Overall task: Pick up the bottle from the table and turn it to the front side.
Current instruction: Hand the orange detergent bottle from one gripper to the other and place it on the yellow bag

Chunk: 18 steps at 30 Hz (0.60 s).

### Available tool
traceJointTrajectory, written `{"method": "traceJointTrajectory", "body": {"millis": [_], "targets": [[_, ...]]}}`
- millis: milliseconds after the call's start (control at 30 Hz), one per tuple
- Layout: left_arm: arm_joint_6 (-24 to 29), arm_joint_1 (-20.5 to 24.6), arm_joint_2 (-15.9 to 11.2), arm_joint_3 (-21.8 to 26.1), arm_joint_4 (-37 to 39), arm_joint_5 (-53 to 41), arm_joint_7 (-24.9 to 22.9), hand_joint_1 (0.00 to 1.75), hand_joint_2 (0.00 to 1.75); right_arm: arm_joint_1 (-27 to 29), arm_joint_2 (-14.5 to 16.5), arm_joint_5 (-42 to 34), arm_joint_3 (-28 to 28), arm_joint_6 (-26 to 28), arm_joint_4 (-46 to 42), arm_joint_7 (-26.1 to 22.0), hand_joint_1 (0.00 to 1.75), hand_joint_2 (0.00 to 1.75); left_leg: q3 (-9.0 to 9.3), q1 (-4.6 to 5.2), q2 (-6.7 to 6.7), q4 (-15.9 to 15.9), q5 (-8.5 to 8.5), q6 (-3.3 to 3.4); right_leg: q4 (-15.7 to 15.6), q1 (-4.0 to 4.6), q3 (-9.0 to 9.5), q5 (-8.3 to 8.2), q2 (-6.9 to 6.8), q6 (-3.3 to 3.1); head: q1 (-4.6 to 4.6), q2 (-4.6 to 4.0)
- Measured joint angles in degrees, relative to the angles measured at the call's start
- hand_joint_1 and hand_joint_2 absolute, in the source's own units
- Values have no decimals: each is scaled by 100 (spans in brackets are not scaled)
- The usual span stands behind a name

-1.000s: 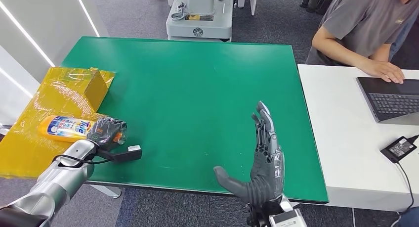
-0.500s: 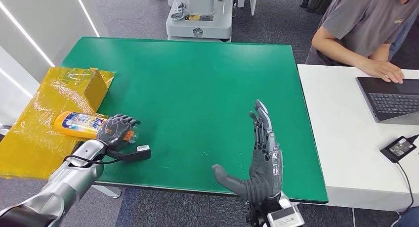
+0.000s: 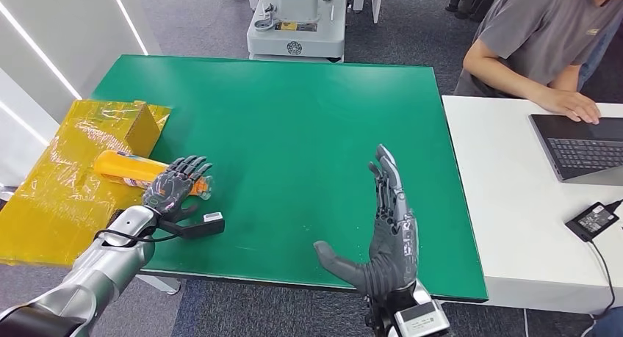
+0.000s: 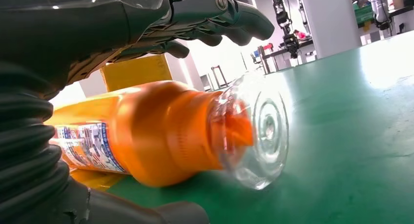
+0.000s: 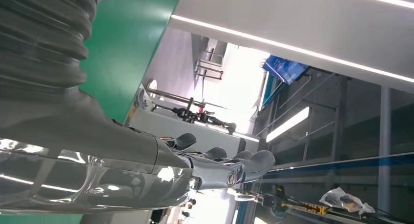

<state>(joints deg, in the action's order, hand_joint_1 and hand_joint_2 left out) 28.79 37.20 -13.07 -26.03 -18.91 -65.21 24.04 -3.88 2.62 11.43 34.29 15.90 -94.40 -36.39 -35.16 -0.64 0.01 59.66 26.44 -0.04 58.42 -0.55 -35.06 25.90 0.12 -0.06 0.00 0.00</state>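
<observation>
Saw the dark fingers of the left hand arched apart over the neck of the orange plastic bottle, thumb under it, cupping rather than clamping; judged that hand released, with nothing gripped yet. Found the bottle lying on its side, body on the crinkled yellow plastic sheet and clear domed cap reaching out over the green desk, apparently resting on that surface in the left wrist view. Noted mostly plain orange facing up from the head view, with the label tucked low on the side.

Judged the step in hand as the grasp itself: bottle not yet lifted, front not yet shown. Reckoned the next move called for closing round the shoulder of the bottle, firmly enough for a smooth, round body, then lifting clear and rolling the wrist until the printed face came forward.

Made out a label with blue and white print on the bottle in the left wrist view, but could not read any word of it.

Saw the right hand held flat and released above the near edge of the desk, fingers straight, thumb out, holding nothing. Farther off, noted a yellow cardboard wedge on the sheet, and a white desk carrying a dark laptop and a black power brick, with a seated person at it.
</observation>
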Motion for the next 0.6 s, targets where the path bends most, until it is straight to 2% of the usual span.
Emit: {"method": "traceJointTrajectory", "body": {"millis": [300, 433, 500, 600], "targets": [[91, -3, -1, 46, 0, -16, 18, 0, 175, -1, 0, -2, 0, 35, 0, 14, 0, 175, 1, 0, 0, 0, 0, 0, 0, 0, 0, 0, 0, 0, 0, 0], [644, -80, -1, 198, -35, 147, 174, 0, 175, 13, 0, -2, 1, 81, -4, 23, 0, 175, 1, 0, 2, 0, 0, 0, 0, 0, -2, 0, 3, 0, -1, 0], [970, -231, 5, 437, -280, 173, 348, 0, 175, 31, 0, -2, 0, 128, -13, 32, 0, 175, 1, 0, 3, 0, 0, 0, -1, 0, -5, 0, 4, 0, -1, 0], [1069, -552, 145, 1293, -1071, -116, 959, 0, 175, 60, 0, -1, 0, 180, -51, 54, 0, 175, -3, 1, 3, 1, 0, 0, -3, -1, -9, 0, 5, 0, 0, 0]]}}
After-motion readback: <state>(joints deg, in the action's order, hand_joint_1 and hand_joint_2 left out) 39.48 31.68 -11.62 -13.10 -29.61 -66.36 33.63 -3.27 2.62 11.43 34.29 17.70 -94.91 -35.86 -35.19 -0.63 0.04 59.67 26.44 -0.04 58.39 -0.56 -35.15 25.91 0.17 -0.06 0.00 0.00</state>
